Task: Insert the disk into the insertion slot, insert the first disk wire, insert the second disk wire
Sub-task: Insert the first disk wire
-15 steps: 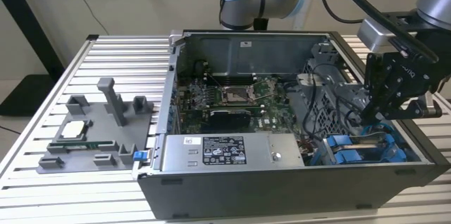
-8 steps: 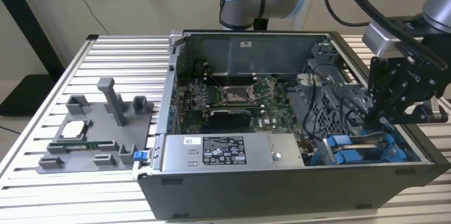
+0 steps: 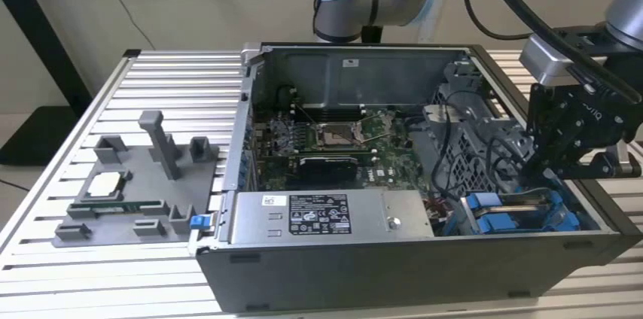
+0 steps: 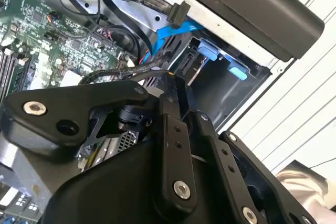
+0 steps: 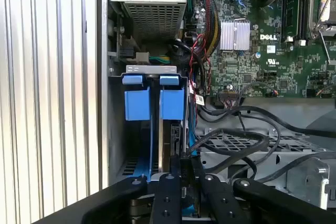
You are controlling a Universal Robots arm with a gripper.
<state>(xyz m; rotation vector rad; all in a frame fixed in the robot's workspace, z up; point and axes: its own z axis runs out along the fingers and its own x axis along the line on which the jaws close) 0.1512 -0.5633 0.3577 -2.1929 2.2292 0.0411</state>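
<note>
The disk stands edge-on in the insertion slot, its blue carrier frame (image 5: 172, 103) (image 3: 507, 217) in the drive bay at the case's front corner on the exterior view's right. In the second wrist view the blue tabs (image 4: 209, 52) sit below the case wall. My gripper (image 3: 537, 174) (image 5: 184, 169) (image 4: 170, 80) hangs just above the bay, fingers close together. A black braided disk wire (image 4: 121, 74) (image 5: 226, 139) runs right up to the fingertips and seems pinched there. A flat black wire with a black plug (image 4: 180, 10) lies loose near the bay.
The open computer case (image 3: 422, 270) lies on a slatted aluminium table (image 3: 150, 281). A grey labelled power-supply box (image 3: 321, 217) sits beside the bay, the motherboard (image 3: 332, 138) behind it. A grey fixture with small parts (image 3: 131, 191) stands on the exterior view's left. Cable loops crowd the drive cage.
</note>
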